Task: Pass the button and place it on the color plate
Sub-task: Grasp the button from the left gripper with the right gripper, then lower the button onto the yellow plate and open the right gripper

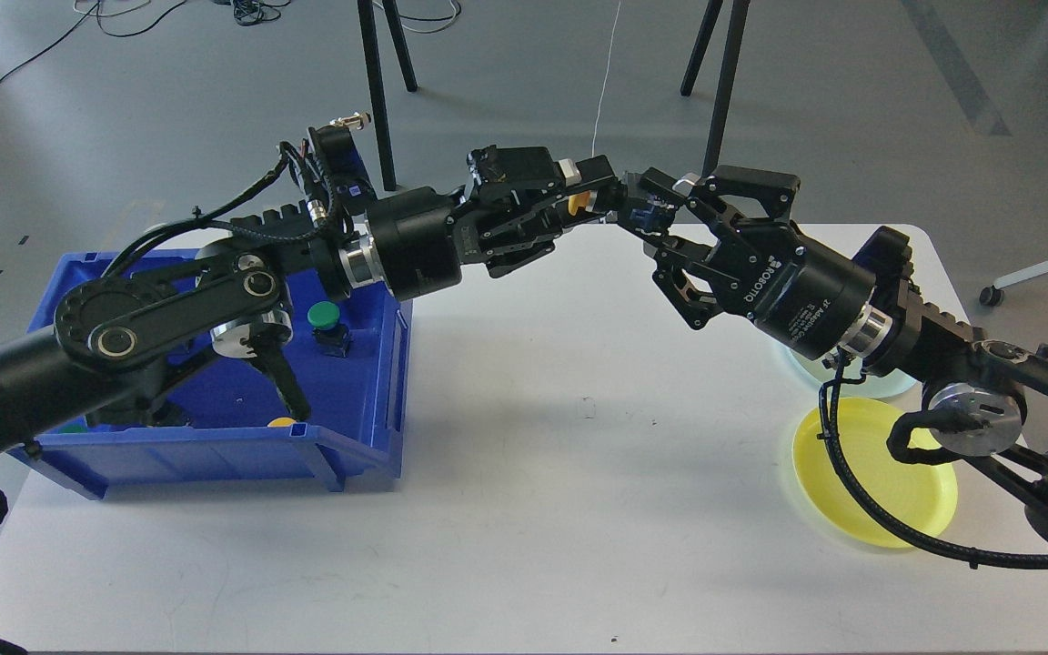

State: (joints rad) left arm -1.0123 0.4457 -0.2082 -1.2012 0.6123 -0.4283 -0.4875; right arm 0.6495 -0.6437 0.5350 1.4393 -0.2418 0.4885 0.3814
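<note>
My left gripper (589,202) is shut on a yellow-capped button (580,202) and holds it in the air above the table's far middle. The button's dark body and blue base (641,218) point right. My right gripper (653,215) meets it from the right, its two fingers open on either side of the blue base. A yellow plate (888,509) lies at the right under my right arm. A pale blue plate (804,367) behind it is mostly hidden by the arm.
A blue bin (215,450) stands at the left on the white table (579,509). It holds a green-capped button (324,320) and a yellow one (281,422) at its front wall. Tripod legs (378,91) stand on the floor behind the table.
</note>
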